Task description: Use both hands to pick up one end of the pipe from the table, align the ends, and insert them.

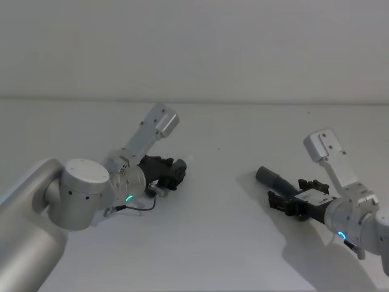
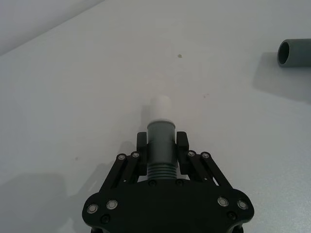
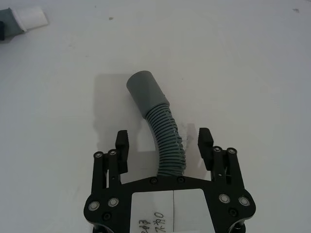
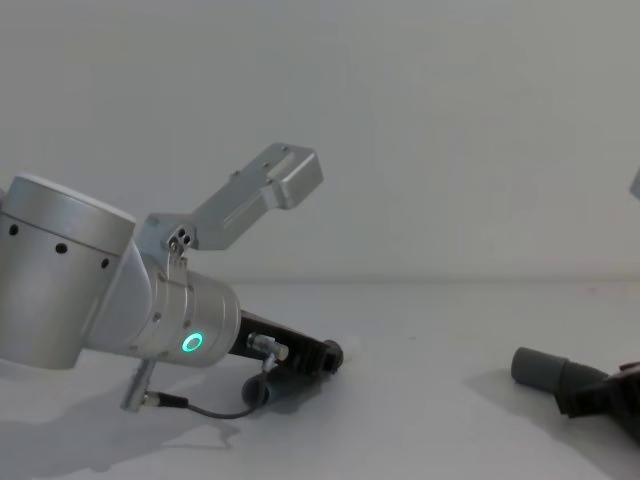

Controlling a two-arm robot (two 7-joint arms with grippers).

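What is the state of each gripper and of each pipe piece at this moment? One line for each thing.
left gripper: shut on the short tube.
right gripper: open, set around the ribbed hose without touching it.
short tube: gripped, its white tip free and sticking out ahead.
ribbed hose: bent, not gripped, its cuff pointing away from the right gripper.
white tip and cuff: apart, not yet inserted.

The white table (image 1: pixel 231 237) is plain and matte. A ribbed hose (image 3: pixel 167 141) lies on its right side. A short tube (image 2: pixel 161 145) is at its left, well apart.
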